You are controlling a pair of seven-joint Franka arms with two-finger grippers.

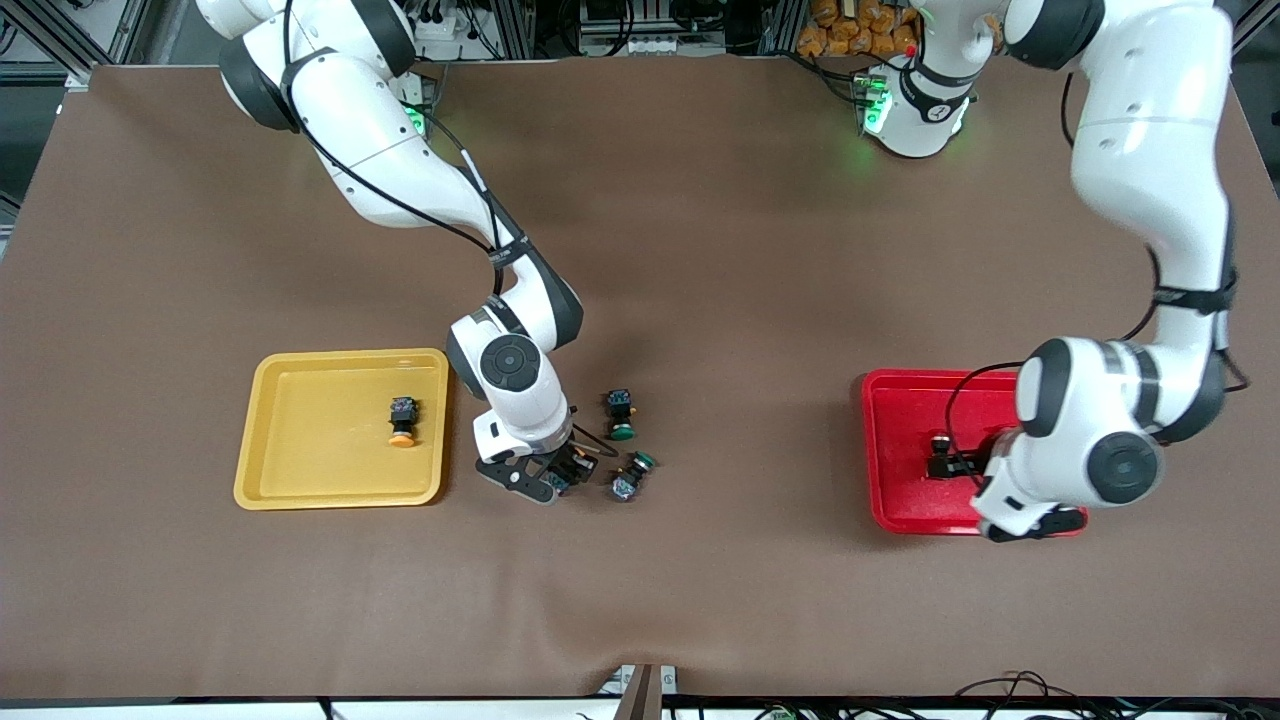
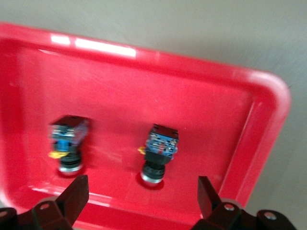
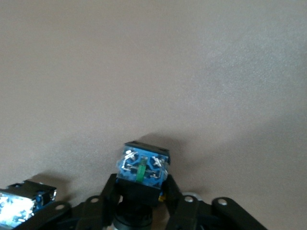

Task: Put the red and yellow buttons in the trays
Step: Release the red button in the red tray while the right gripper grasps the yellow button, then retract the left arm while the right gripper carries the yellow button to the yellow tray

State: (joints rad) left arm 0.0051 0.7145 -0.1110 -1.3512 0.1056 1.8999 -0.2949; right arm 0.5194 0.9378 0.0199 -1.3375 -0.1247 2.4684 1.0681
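Brown matting covers the bench (image 1: 700, 250) in the front view. Near the right arm's end lies the yellow tray (image 1: 300, 490), one yellow button (image 1: 403, 421) on its floor by the edge toward mid-bench. Just beside that edge the right pincer (image 1: 562, 473) is down at the mat beside two green-capped switches (image 1: 621, 414), which belong in neither tray. Toward the left arm's end, the left pincer (image 1: 1040, 522) hangs over the red tray (image 1: 890, 450).

From the left wrist, the fingers (image 2: 76, 194) stand wide apart above two red buttons (image 2: 158, 153) resting cap-down in the tray, apparently just let go.

From the right wrist, the pincer (image 3: 139, 199) is clamped on a button (image 3: 143, 167), presumably the last yellow one, though its cap is hidden.
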